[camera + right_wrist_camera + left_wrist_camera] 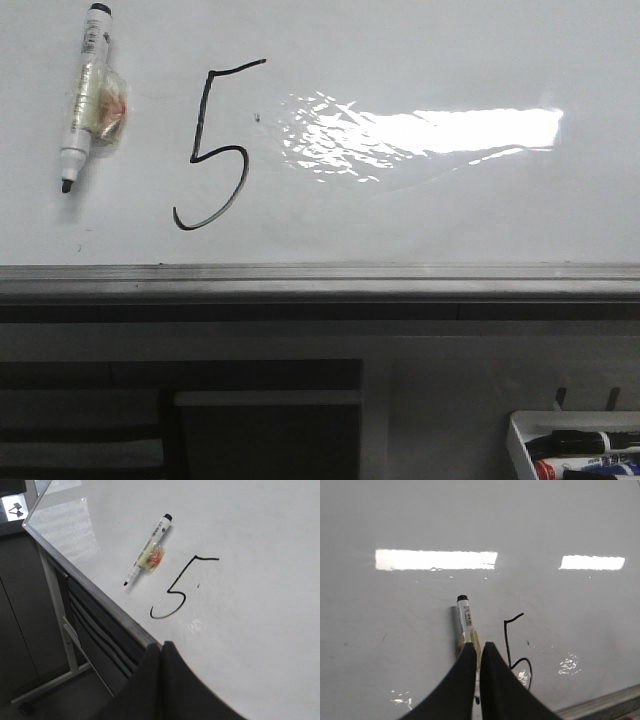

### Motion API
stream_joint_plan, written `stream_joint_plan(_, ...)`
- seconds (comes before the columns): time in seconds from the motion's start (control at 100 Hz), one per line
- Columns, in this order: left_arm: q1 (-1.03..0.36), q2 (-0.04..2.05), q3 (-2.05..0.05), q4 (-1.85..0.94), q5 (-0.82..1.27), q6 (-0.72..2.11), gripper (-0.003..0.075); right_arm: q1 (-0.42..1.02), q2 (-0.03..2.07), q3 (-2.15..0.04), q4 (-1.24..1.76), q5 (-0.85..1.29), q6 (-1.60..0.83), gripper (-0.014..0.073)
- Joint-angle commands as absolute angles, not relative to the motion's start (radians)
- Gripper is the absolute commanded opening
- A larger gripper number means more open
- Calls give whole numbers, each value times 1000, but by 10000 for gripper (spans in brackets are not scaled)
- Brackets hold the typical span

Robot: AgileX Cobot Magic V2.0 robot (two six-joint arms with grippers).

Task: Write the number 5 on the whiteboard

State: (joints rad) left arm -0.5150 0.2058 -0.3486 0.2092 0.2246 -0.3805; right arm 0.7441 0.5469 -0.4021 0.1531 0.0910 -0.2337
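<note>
Black number 5 (215, 145) sits finished on the whiteboard (450, 220); marker (85, 95) lies uncapped just left of it. Both grippers (479, 652) (161, 652) pinched together, empty. Risk: I sweep low, smearing wet ink.

Only the robot's grippers show, and only in the wrist views. The left gripper (479, 652) has two black fingers (457, 685). They are smooth and curved, wide at the base and thin at the tips. The right gripper (161, 647) looks the same, with plain matte black fingers (180, 685). No cables, screws or markings show.
</note>
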Motion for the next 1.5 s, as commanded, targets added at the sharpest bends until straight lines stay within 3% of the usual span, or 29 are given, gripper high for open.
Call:
stream_joint_plan(0.0, -513, 138, -311, 266, 164, -380, -20, 738, 467, -359, 145, 8, -245, -61)
stream_joint_plan(0.22, -513, 62, -239, 271, 167, -380, -20, 738, 367, -287, 145, 22, -245, -61)
stream_joint_plan(1.02, -500, 62, -233, 196, 188, -380, -20, 738, 367, -284, 145, 25, -245, -61)
stream_joint_plan(1.25, -372, 61, -217, 17, 195, -54, -20, 738, 367, -284, 145, 25, -245, -61)
stream_joint_plan(1.49, -177, 52, -99, -83, 191, -40, -20, 738, 367, -284, 145, 25, -245, -61)
